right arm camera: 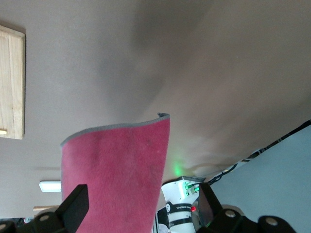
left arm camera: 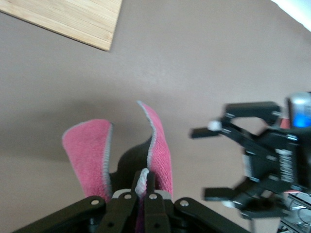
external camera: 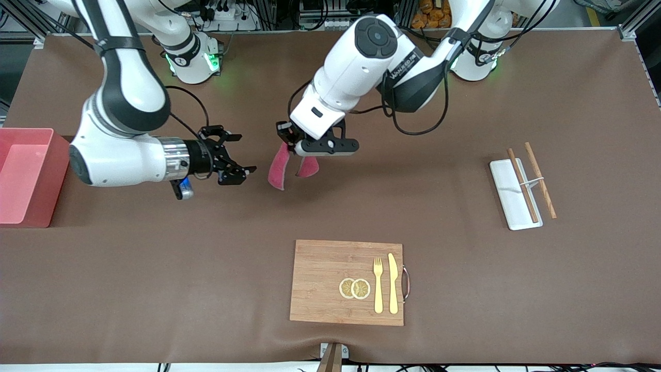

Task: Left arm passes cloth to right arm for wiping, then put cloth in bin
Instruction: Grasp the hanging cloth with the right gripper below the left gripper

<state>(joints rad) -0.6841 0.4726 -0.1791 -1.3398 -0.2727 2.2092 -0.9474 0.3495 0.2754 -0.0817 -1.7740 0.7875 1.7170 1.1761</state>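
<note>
Left pincer (external camera: 290, 138): clamped on your maroon cloth (external camera: 279, 168), which hangs above the brown worktop (external camera: 155, 258). Right pincer (external camera: 235, 159): fingers apart, just beside the cloth. Pink bin (external camera: 26, 175): at the right arm's end.

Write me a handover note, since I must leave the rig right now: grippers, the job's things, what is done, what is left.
Left gripper: shut on the floppy maroon fabric cloth, which hangs above the brown table mat.
Right gripper: open, empty, level with the cloth and just short of it.
Pink rectangular plastic bin: at the right arm's end of the table, nothing visible inside.
Done: cloth lifted and offered.
Left: handover, wiping, cloth into the bin.
</note>
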